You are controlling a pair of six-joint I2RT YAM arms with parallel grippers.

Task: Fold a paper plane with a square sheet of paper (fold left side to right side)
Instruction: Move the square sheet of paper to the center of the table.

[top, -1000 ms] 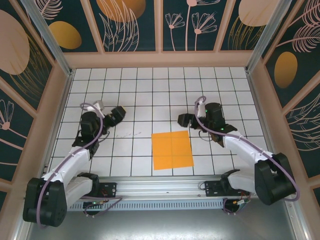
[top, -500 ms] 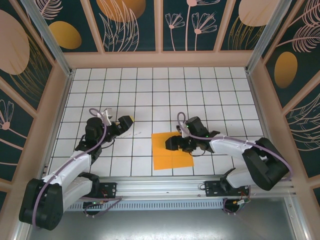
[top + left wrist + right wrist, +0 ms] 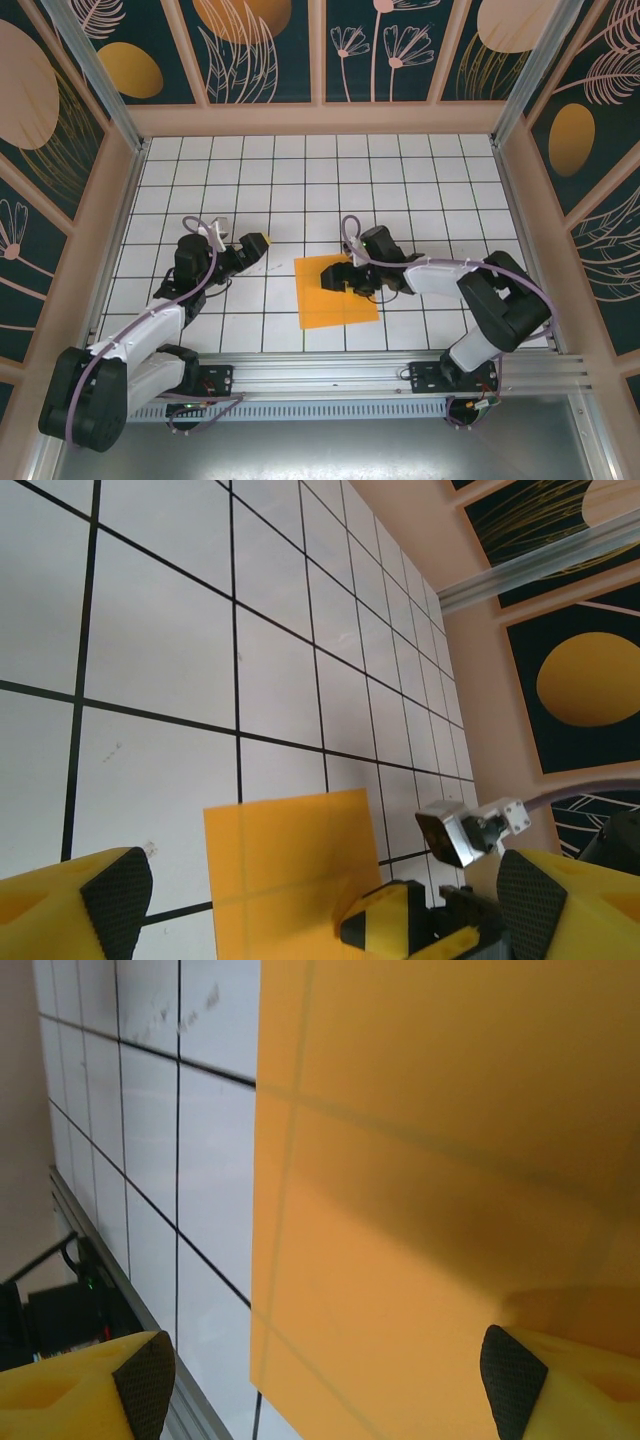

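The square sheet of paper [image 3: 330, 305] is bright orange and lies flat on the white grid table [image 3: 300, 190], the grid lines showing faintly through; the paper plane is out of view. My right gripper [image 3: 346, 279] sits low over the sheet's far part, open. In the right wrist view the sheet [image 3: 400, 1210] spreads below that gripper [image 3: 328, 1385], with one fingertip [image 3: 510, 1390] over the paper and the other off its edge. My left gripper [image 3: 252, 246] hovers open about a tile left of the sheet. In the left wrist view the sheet [image 3: 280, 860] lies ahead of the left gripper [image 3: 322, 900].
Pinkish walls with an aluminium frame [image 3: 130, 150] fence the table on three sides. A metal rail [image 3: 330, 372] with the arm bases runs along the near edge. Bare tiles lie behind and to both sides of the sheet.
My right gripper swung left and came down onto the sheet, which slid a little to the left. The left gripper edged right, toward the sheet.
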